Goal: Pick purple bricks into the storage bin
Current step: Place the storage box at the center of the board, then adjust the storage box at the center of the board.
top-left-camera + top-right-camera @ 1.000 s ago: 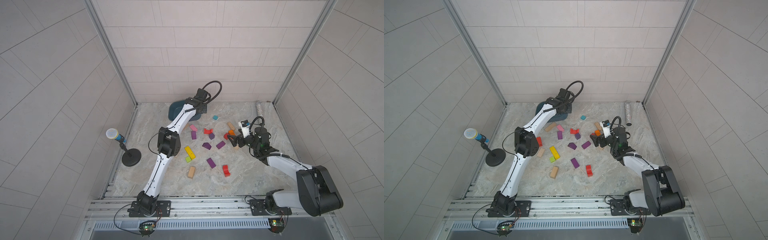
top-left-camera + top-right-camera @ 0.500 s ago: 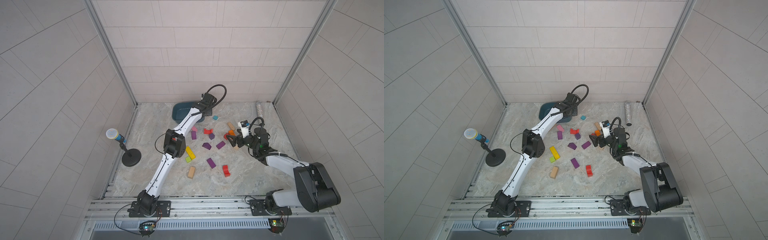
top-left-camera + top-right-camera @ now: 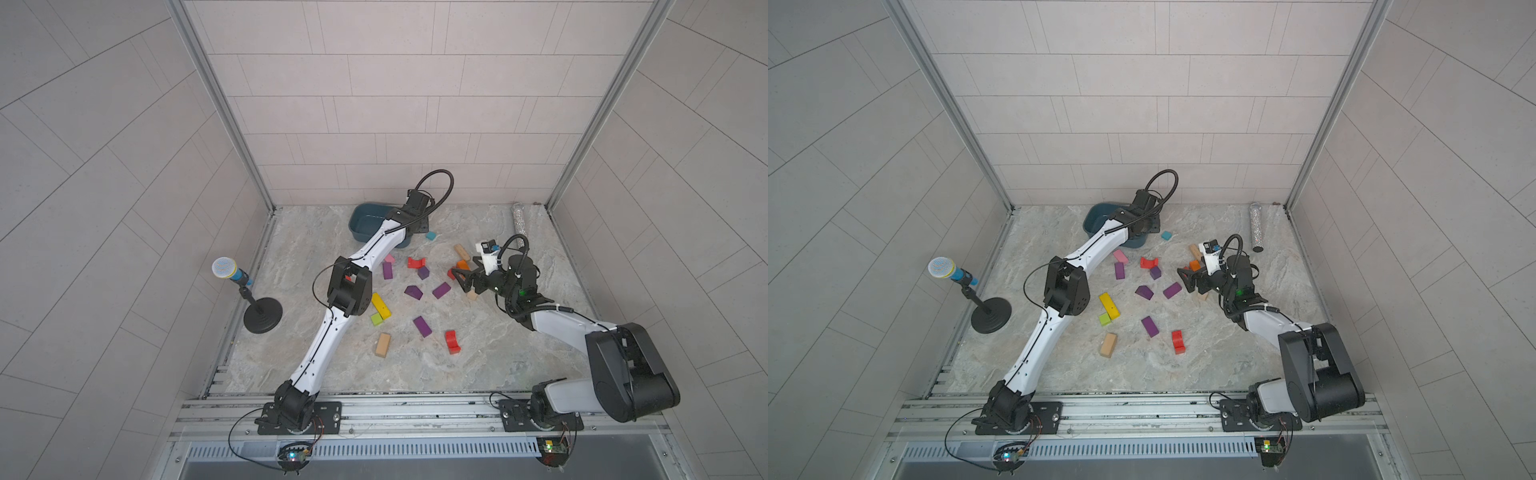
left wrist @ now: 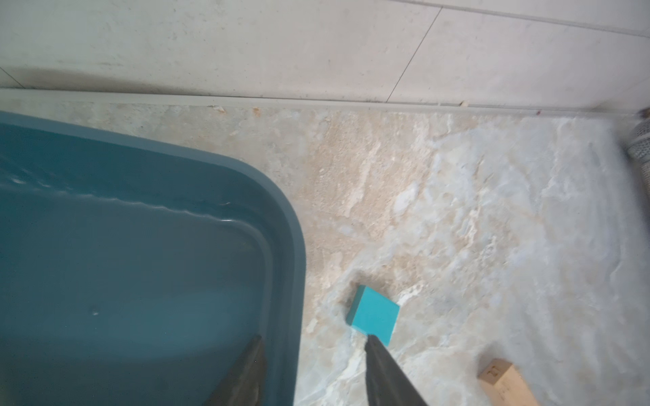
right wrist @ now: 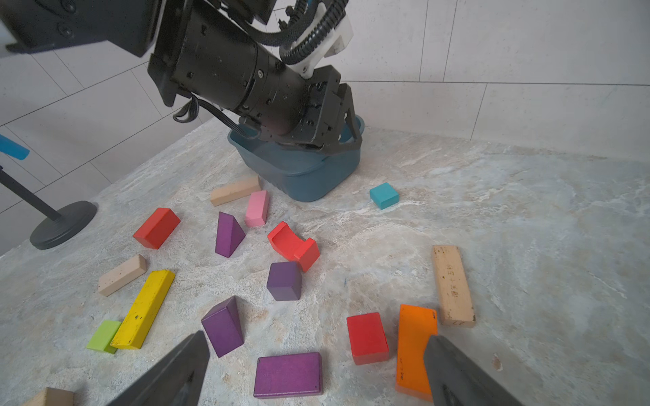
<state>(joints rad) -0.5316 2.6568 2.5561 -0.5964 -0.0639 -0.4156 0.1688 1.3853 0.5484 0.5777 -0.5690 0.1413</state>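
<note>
Several purple bricks lie mid-table in both top views: a bar (image 3: 387, 270), a cube (image 3: 423, 272), two wedges (image 3: 413, 292) (image 3: 441, 290) and a nearer bar (image 3: 1150, 326). The dark teal storage bin (image 3: 365, 220) stands at the back; the part its wrist view shows (image 4: 281, 211) holds nothing. My left gripper (image 4: 313, 351) hangs open and empty across the bin's right-hand rim. My right gripper (image 5: 316, 339) is wide open low over a flat purple brick (image 5: 287, 374), not touching it, with a purple wedge (image 5: 223, 325) beside one finger.
A teal cube (image 4: 373, 313) sits just right of the bin. Red (image 5: 367, 337), orange (image 5: 415, 344), pink (image 5: 257, 208), yellow (image 3: 381, 306), green and plain wooden blocks lie among the purple ones. A microphone stand (image 3: 262, 316) is at the left, a glitter tube (image 3: 518, 218) at the back right.
My left arm has moved slightly right, over the bin's right end, and the bin has shifted with it. The right arm has hardly moved.
</note>
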